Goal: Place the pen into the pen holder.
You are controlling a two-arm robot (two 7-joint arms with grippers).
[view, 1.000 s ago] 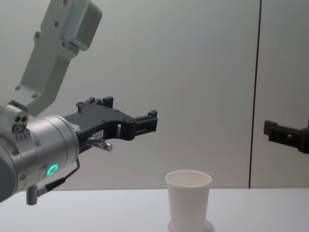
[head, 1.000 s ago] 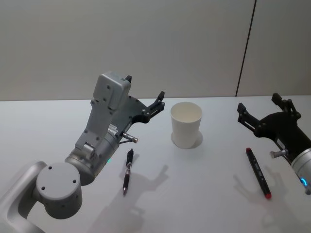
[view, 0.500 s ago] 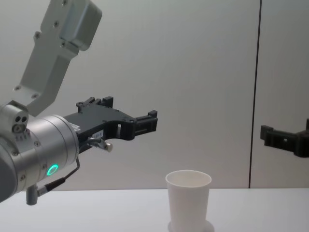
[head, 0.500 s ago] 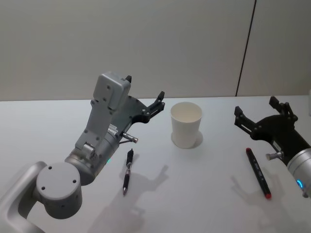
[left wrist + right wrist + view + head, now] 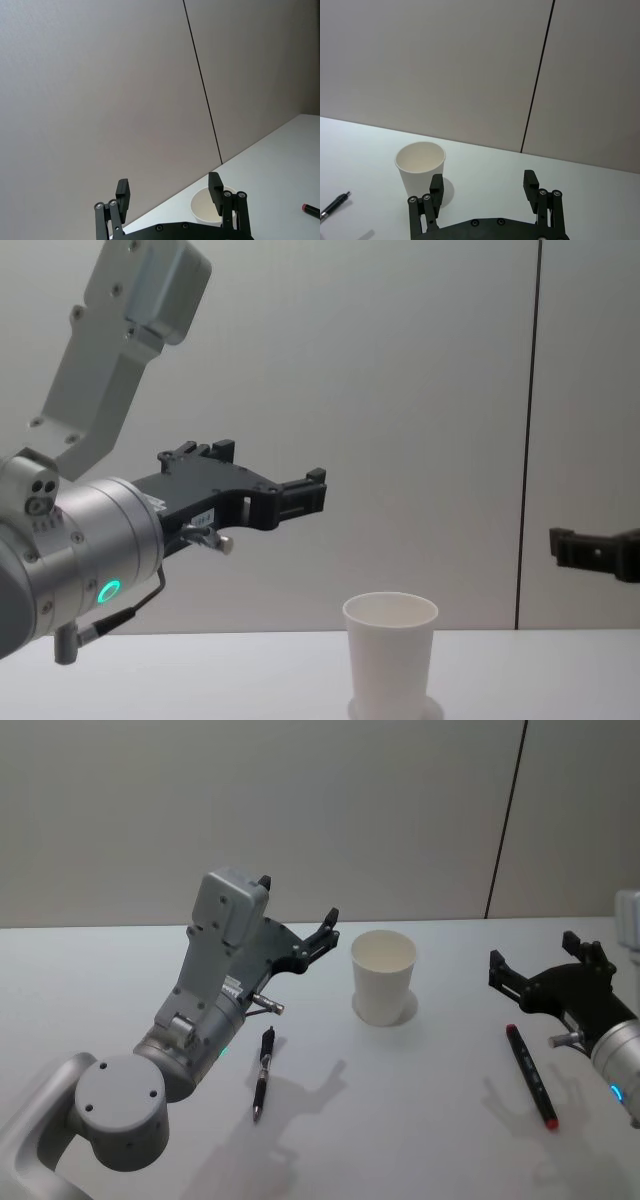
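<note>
Standing upright, the pen holder [image 5: 383,978] shows a bare white inside.

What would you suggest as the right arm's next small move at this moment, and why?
Probably lower the right gripper toward the pen. Its fingers are spread and hold nothing, while the pen lies flat on the table, apart from the gripper and to the right of the upright pen holder. The left gripper hangs raised on the holder's other side.
</note>
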